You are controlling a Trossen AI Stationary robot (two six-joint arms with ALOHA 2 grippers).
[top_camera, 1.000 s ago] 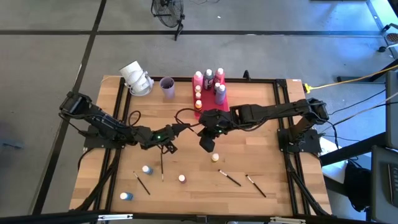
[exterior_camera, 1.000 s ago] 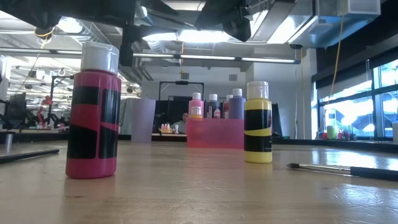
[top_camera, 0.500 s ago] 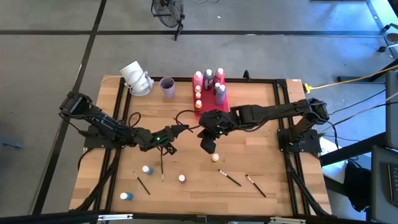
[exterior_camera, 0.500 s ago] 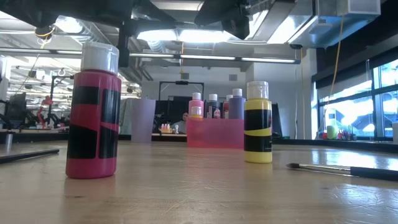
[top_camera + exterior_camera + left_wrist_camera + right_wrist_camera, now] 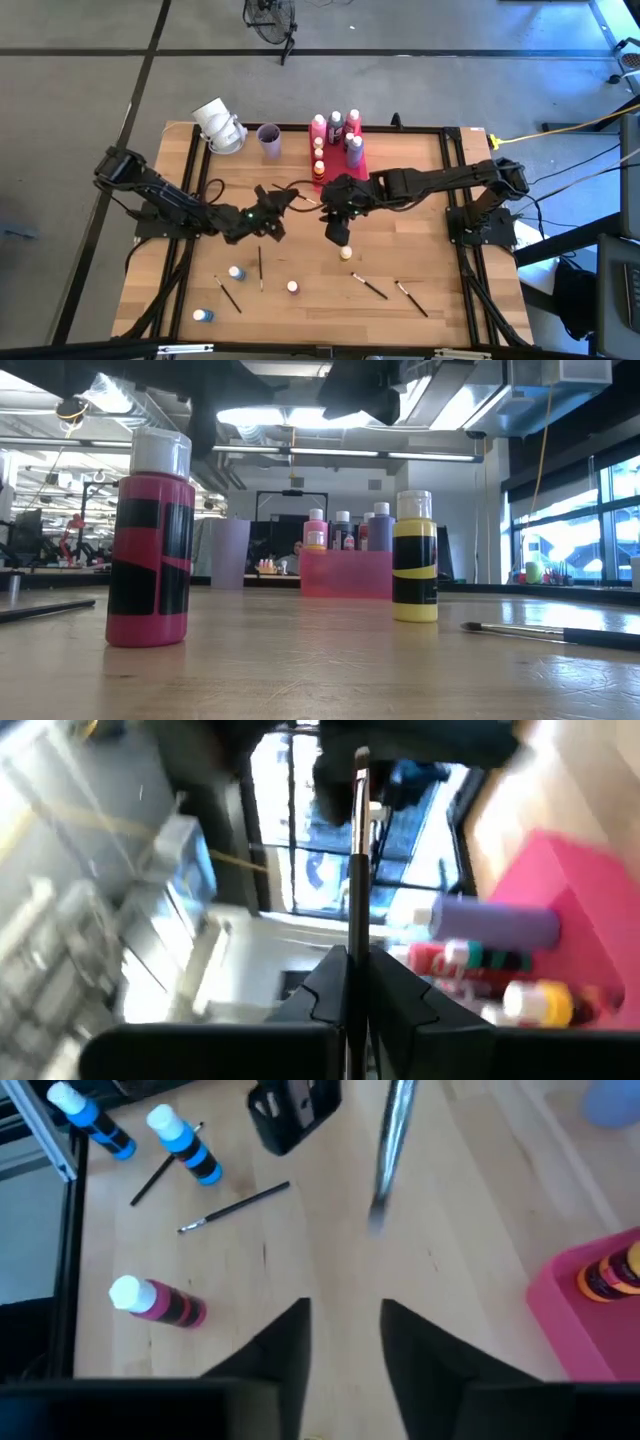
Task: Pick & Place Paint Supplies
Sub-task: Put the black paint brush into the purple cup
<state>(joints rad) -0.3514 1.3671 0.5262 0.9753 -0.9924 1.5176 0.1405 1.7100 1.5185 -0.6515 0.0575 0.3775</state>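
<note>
1. Left gripper (image 5: 350, 982) pinching a paintbrush (image 5: 357, 850), long axis pointing toward the pink tray (image 5: 585, 890) ahead.
2. Right gripper (image 5: 345, 1335) hovering spread beside that tray, yellow bottle (image 5: 346, 253) just beyond.

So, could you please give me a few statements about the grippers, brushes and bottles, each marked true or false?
1. The left gripper is shut on a paintbrush. True.
2. The right gripper is clamped on a blue bottle. False: it is open and holds nothing.
3. The pink-red tray is empty. False: several paint bottles stand in it.
4. A yellow bottle stands upright on the table. True.
5. Two blue bottles sit on the tabletop. True.
</note>
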